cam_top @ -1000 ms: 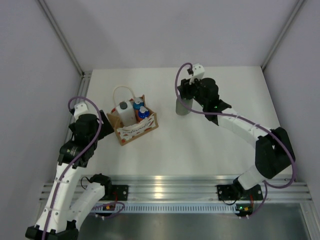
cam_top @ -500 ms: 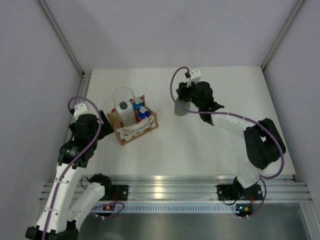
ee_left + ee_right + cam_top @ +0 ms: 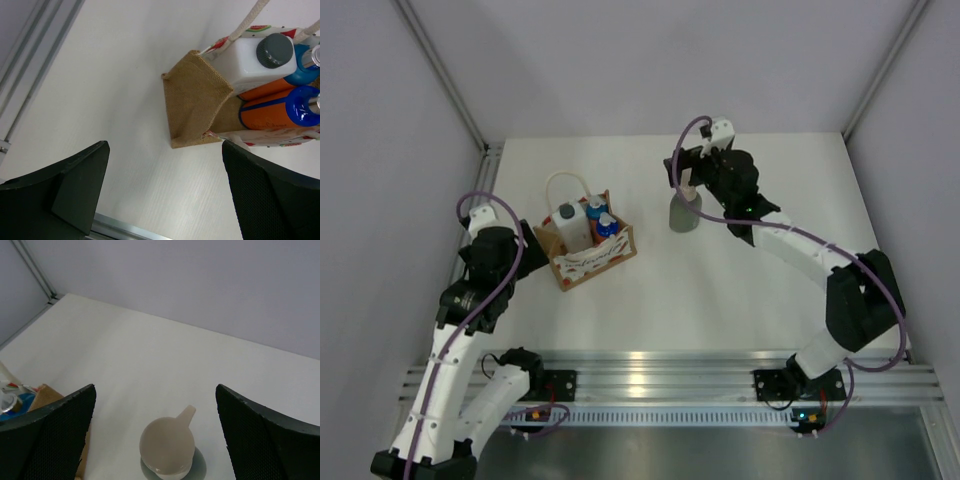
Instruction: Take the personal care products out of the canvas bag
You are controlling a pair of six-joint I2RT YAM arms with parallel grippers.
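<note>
Right gripper (image 3: pixel 156 426) opened, bottle (image 3: pixel 167 446) freed (labels illegible)

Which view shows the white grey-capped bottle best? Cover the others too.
Left wrist: the white bottle and grey cap appear large and close, inside the canvas bag. Top external shows it small, from above. Right wrist catches only the bag's edge.

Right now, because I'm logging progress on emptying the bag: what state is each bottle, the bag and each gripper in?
Tan canvas bag with white handles: upright, top open.
Grey-green bottle with beige nozzle top: upright on the table, outside the bag, ungripped.
White bottle with grey cap: upright inside the bag.
Two orange bottles with blue tops: inside the bag, tops up.
Left gripper: open, empty, beside the bag.
Right gripper: open, empty, above the grey-green bottle.
</note>
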